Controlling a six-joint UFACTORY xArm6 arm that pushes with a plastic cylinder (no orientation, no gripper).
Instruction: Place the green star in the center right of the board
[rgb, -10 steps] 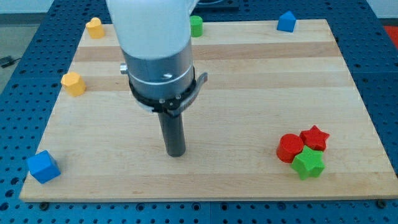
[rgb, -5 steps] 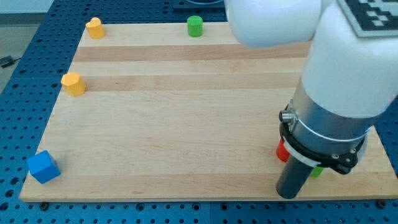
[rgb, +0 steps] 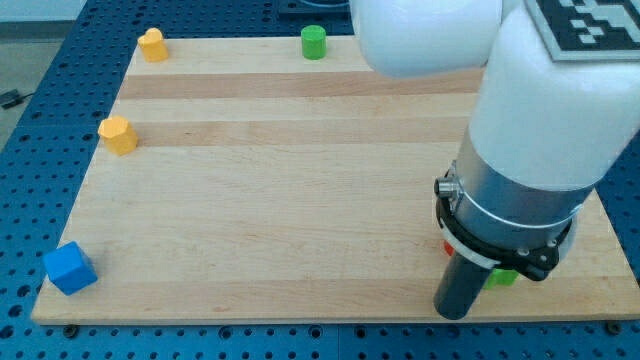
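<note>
shifting slightly left since earlier, my tip (rgb: 452, 314) is sitting just left of the mostly hidden green block (rgb: 503, 277); no pincer is showing.

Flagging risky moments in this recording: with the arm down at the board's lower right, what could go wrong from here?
1. My tip sits close to the board's bottom edge, just left of the green block peeking from under the arm; a sideways push might send it toward the right edge instead of up to centre right.
2. A sliver of a red block shows right beside it, so red could get dragged along.
3. The arm hides most of both, so contact is hard to judge.
</note>
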